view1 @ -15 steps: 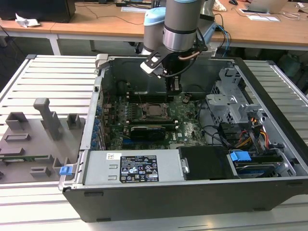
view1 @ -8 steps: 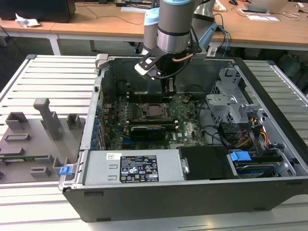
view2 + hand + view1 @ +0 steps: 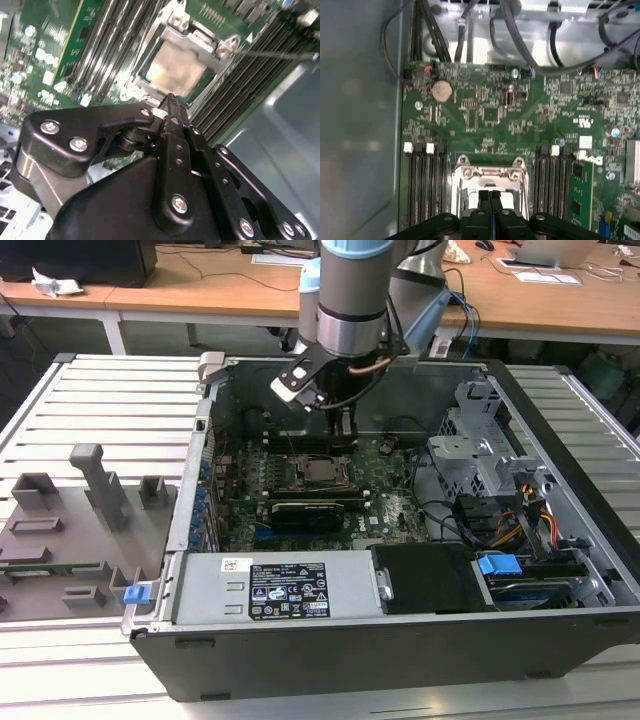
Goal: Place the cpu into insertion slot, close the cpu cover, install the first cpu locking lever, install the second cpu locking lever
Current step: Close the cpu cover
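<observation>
Black fingers (image 3: 483, 201) of the gripper (image 3: 490, 194) are pressed together with nothing between them. Their tips are over one edge of the cpu (image 3: 175, 70); I cannot tell whether they touch it. The chip sits in the insertion slot (image 3: 303, 466), and the cpu cover (image 3: 490, 173) lies flat around it as a silver frame. Long memory slots (image 3: 425, 185) crowd both sides of the socket, with the grey case wall (image 3: 280, 130) beyond one bank. The arm (image 3: 350, 300) stands nearly upright over the open computer case (image 3: 400, 640).
</observation>
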Motion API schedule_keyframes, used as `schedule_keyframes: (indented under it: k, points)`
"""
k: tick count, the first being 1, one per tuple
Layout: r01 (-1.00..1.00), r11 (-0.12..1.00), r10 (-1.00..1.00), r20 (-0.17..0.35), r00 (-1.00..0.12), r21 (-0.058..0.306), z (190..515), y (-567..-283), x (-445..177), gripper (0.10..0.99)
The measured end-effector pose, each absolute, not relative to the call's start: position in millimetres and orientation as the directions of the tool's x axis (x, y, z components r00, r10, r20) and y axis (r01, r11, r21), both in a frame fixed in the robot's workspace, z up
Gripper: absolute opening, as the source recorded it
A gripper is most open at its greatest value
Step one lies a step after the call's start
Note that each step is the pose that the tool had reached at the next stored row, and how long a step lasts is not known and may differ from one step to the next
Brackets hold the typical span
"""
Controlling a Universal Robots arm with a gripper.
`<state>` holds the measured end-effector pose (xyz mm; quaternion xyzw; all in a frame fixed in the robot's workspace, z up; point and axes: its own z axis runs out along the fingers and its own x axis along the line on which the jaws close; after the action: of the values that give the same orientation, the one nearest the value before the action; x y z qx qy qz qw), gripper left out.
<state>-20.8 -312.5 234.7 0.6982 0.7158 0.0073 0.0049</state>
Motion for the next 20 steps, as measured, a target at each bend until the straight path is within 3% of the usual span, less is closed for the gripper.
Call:
schedule_keyframes:
  k: [20]
  points:
    - [0.999,0.045,0.999,0.000,-0.045,0.017,210,-312,-54,0.106]
